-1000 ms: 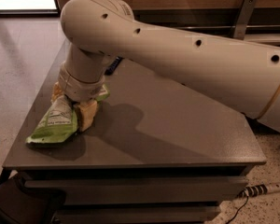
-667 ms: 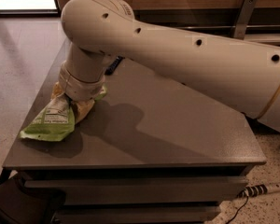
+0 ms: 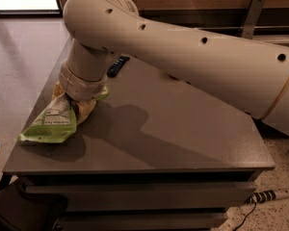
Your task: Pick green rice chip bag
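The green rice chip bag (image 3: 50, 124) is a crinkly light-green bag with a white label panel, at the table's left edge. Its free end tilts down and casts a shadow on the table top below it. My gripper (image 3: 83, 106) hangs from the cream wrist directly over the bag's middle. It is shut on the bag, with a tan finger (image 3: 86, 110) pressed along the bag's right side. The wrist hides the bag's middle.
The grey table (image 3: 183, 129) has its left and front edges close to the bag. A small dark blue wrapper (image 3: 118, 65) lies behind the wrist. My thick cream arm (image 3: 207, 57) crosses from the right. A power strip (image 3: 272, 195) lies on the floor at the right.
The bag has shifted a little to the left with the gripper, and its free end has tilted and risen off the table top.
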`<act>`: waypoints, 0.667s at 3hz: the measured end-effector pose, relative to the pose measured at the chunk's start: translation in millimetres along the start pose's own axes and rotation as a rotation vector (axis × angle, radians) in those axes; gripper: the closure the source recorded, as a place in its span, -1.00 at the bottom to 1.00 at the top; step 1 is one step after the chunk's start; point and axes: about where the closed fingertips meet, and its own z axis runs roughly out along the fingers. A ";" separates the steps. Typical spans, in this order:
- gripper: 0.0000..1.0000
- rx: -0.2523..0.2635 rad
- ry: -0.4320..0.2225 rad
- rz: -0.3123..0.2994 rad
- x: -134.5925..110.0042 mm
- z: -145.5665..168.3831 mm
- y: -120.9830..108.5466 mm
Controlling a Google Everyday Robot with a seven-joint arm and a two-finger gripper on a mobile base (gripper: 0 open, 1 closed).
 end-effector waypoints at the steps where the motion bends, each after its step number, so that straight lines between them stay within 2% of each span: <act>1: 1.00 0.034 -0.014 -0.030 -1.9 -36.5 -23.9; 2: 1.00 0.099 0.028 -0.042 -1.0 -88.9 -41.8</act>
